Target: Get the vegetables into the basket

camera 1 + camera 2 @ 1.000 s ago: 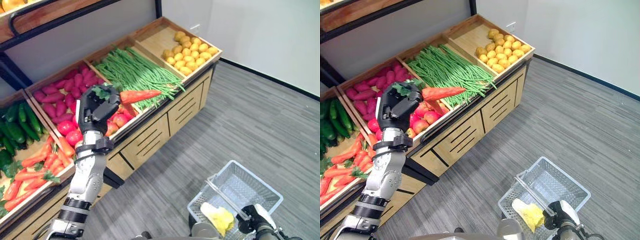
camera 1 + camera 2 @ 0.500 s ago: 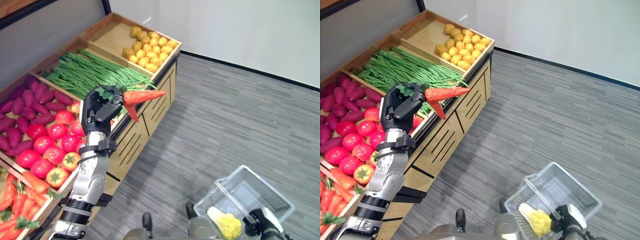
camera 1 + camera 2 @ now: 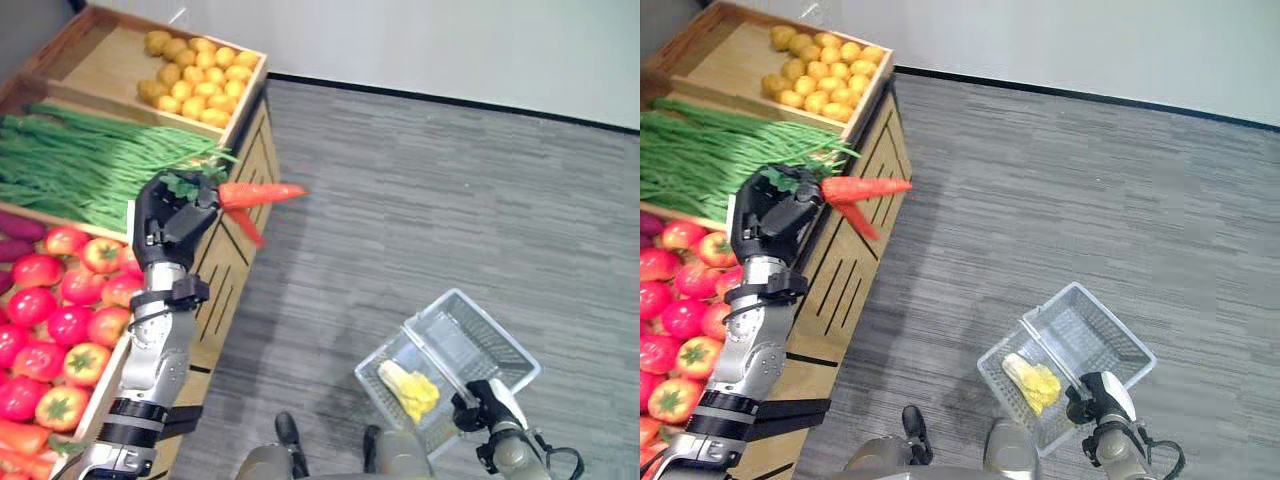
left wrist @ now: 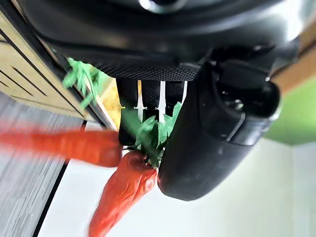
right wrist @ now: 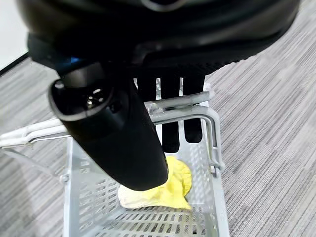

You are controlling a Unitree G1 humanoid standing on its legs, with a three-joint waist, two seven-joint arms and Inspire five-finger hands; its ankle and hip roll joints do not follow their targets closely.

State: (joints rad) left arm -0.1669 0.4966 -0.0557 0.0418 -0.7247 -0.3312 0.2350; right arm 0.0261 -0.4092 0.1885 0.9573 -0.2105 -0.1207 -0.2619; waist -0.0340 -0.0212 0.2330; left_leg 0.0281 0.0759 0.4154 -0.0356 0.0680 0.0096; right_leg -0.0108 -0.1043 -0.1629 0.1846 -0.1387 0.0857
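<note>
Overhead, left hand [image 3: 170,215] clenched round perhaps two carrots [image 3: 258,195] above grey striped floor [image 3: 450,190] beside wooden produce stand [image 3: 225,240].

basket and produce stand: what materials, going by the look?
Basket: looks like pale grey moulded plastic, matte, with slotted walls and floor; its handle, held in the right hand, looks like shiny metal wire. Stand: looks like light wood or wood laminate, with visible grain on the crate rims and slatted front panels, dark trim.

Two carrots [image 3: 258,195] are in the air. One basket [image 3: 500,344] holds one yellow vegetable [image 3: 408,390].
</note>
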